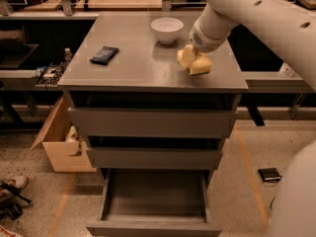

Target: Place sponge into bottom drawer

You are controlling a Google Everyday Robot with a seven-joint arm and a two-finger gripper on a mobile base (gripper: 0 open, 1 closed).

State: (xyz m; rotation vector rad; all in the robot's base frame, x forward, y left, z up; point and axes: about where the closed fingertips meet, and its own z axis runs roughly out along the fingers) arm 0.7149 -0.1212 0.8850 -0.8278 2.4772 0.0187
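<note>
The big white arm (256, 14) reaches in from the right over the grey cabinet (138, 63). Its gripper (193, 58) is down at the right side of the cabinet top, shut on the sponge (203, 66), which it holds between its jaws. Far below the jaws, the bottom drawer (153, 228) stands pulled open. A cardboard box (57, 144) sits on the floor, low and left of them. The white bowl (167, 29) is just behind and left of the jaws, the dark packet (104, 55) well to their left.
</note>
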